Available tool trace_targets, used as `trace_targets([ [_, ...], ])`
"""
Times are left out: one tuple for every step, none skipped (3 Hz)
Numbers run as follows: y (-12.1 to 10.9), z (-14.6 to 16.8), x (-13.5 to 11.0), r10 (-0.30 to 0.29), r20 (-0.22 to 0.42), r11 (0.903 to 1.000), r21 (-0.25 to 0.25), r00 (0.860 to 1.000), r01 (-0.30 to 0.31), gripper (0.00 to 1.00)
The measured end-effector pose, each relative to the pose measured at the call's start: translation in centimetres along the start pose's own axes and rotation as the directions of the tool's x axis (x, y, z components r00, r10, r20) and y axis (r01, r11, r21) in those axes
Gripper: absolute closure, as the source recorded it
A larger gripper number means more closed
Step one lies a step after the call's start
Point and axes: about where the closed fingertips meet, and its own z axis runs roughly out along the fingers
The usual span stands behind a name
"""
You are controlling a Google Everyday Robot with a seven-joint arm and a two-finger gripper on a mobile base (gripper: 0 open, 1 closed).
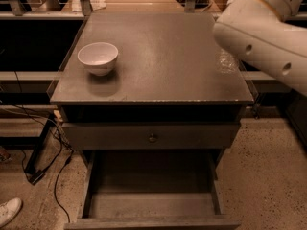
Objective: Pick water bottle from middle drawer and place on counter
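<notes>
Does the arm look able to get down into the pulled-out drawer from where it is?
Probably yes. The middle drawer stands pulled out with nothing above its floor, and the arm hangs over the right edge of the counter. The gripper is out of view.

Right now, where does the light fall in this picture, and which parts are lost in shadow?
Camera view: warm, dim light from above. The counter shows a soft sheen, and the white bowl casts a shadow toward the camera. The gap under the counter is dark, and the middle drawer is dim. The arm is brightest; the gripper is out of view.
</notes>
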Motion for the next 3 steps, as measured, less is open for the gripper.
trace_targets([
  [0.1, 0.1, 0.6, -0.021, -0.121, 0.9995, -0.025, 0.992, 0.018, 1.00],
  [0.3, -0.1, 2.4, -0.094, -0.242, 0.9946, -0.067, 0.966, 0.080, 1.00],
  [0.4, -0.5, 2.7, -0.165, -0.246, 0.9850, -0.091, 0.955, 0.146, 1.00],
])
